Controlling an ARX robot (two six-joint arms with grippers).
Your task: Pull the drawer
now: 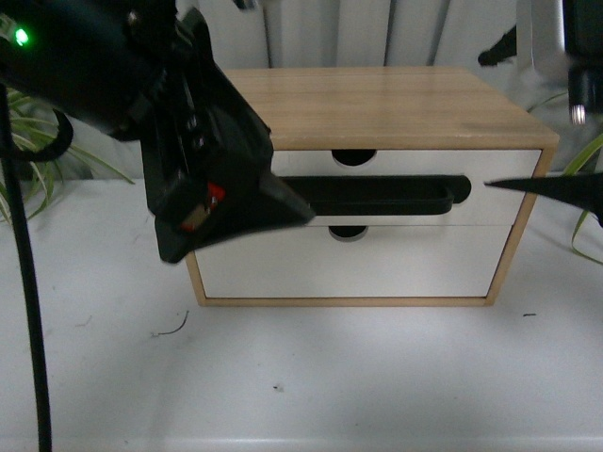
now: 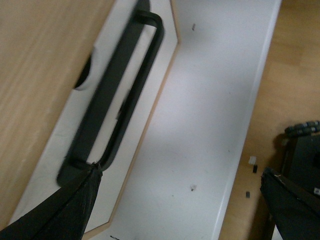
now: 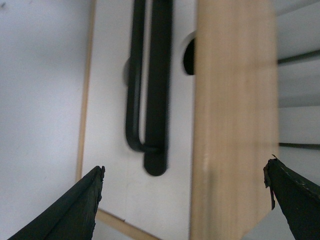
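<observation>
The drawer (image 1: 415, 165) is the upper one of a light wood cabinet (image 1: 377, 104). It has a white front, a semicircular notch (image 1: 353, 157) and a long black bar handle (image 1: 386, 195), and it sits flush in the cabinet. My left gripper (image 1: 236, 207) is open and hides the cabinet's left part. In the left wrist view one fingertip (image 2: 92, 172) lies at the end of the handle (image 2: 120, 85). My right gripper (image 3: 185, 166) is open too, straddling the cabinet's right end near the other end of the handle (image 3: 155, 75). One right finger (image 1: 546, 188) points at it.
Below is a white-fronted drawer without a handle (image 1: 349, 268). The cabinet stands on a white table (image 1: 330, 377). Plant leaves show at the left (image 1: 38, 179) and right (image 1: 584, 151). A black cable (image 1: 28, 311) hangs at the left edge.
</observation>
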